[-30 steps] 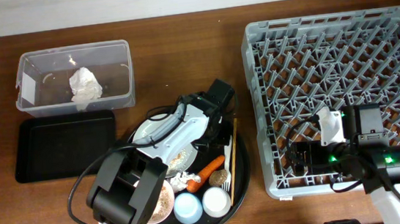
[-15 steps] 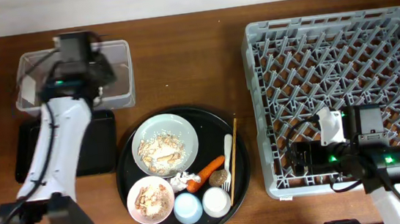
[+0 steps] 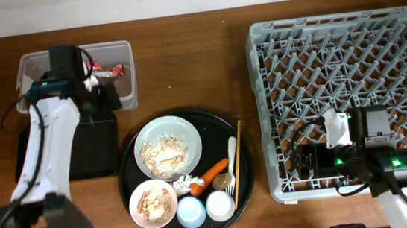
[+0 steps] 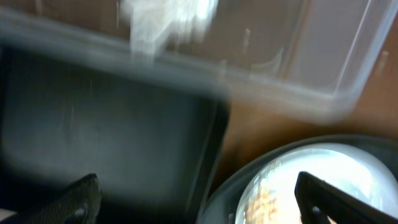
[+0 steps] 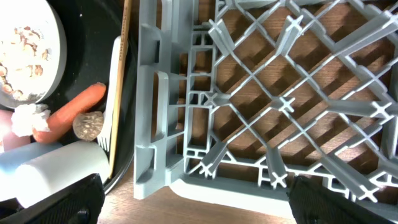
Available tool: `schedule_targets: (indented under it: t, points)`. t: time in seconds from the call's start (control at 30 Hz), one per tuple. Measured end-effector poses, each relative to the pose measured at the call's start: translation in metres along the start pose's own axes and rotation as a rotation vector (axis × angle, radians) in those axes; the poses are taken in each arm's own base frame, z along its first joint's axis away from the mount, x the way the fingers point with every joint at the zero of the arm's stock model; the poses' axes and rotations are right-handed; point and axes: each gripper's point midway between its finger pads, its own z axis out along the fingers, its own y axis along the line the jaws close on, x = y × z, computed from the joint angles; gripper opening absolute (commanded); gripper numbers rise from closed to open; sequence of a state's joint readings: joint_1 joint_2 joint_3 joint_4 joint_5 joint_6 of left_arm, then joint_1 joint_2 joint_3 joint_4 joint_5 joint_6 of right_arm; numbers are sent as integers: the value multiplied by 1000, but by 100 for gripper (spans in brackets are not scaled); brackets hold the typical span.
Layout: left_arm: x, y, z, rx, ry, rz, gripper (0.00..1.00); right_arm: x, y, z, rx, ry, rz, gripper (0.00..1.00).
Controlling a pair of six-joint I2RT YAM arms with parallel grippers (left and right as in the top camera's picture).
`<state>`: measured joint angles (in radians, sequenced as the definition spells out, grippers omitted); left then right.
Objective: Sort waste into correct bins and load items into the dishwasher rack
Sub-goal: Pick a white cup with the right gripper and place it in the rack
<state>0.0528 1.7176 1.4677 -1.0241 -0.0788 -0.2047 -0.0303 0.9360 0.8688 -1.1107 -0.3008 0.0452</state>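
Two claws stood wide open and empty: the left claw (image 4: 199, 199), a second earlier at the round black tray (image 3: 216, 131), hung at the clear rectangular plastic tub (image 3: 126, 88), where a small red wrapper (image 3: 113, 70) now lay. The right claw (image 5: 202, 199) had stayed over the grey lattice dishwasher rack (image 3: 339, 41) on the brown wooden counter (image 3: 184, 63).

The left arm (image 3: 42, 148) is a long white tube with big black round joints. A thin black cable (image 3: 11, 117) loops beside it. A small green light (image 3: 42, 86) shines near its black top end. The right arm (image 3: 375, 142) is made of black blocks with a white piece (image 3: 334, 128) on them. It has two green lights (image 3: 395, 161), black wires (image 3: 352, 176) and a white tube lower down. Its fingers (image 5: 68, 199) are dark grey with rounded tips.
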Motion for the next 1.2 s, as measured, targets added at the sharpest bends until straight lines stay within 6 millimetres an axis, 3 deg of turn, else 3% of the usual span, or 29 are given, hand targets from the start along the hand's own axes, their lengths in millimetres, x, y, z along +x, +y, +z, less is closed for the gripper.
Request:
schedule_targets:
  t: [0.07,0.1,0.13,0.2,0.27,0.4,0.5,0.6,0.7,0.83,1.03,1.2]
  points:
    - [54,10,-18,-28,196,15,99,1,9,-3,-42,12,-1,98]
    - [62,12,-20,-34,230,17,99,2,15,-9,-55,32,-11,98]
    - [81,15,-23,-43,308,22,99,-5,37,-18,-100,35,-84,98]
    - [84,11,-24,-19,320,18,99,-5,75,-20,-168,79,-224,98]
    - [85,7,-24,6,326,14,99,8,98,-7,-165,164,-315,98]
    - [82,3,-23,26,317,11,99,43,158,37,-179,299,-492,98]
    - [79,2,-22,29,303,10,99,78,185,73,-121,375,-632,98]
    - [77,2,-21,31,295,10,99,95,192,103,-70,420,-673,98]
    - [76,1,-21,32,289,10,99,109,187,123,-16,475,-695,98]
    - [76,1,-21,32,289,10,99,102,181,127,34,444,-704,81]
    - [76,1,-21,32,289,10,99,102,180,127,35,444,-705,72]
    - [76,1,-21,33,288,10,99,101,182,125,33,442,-705,58]
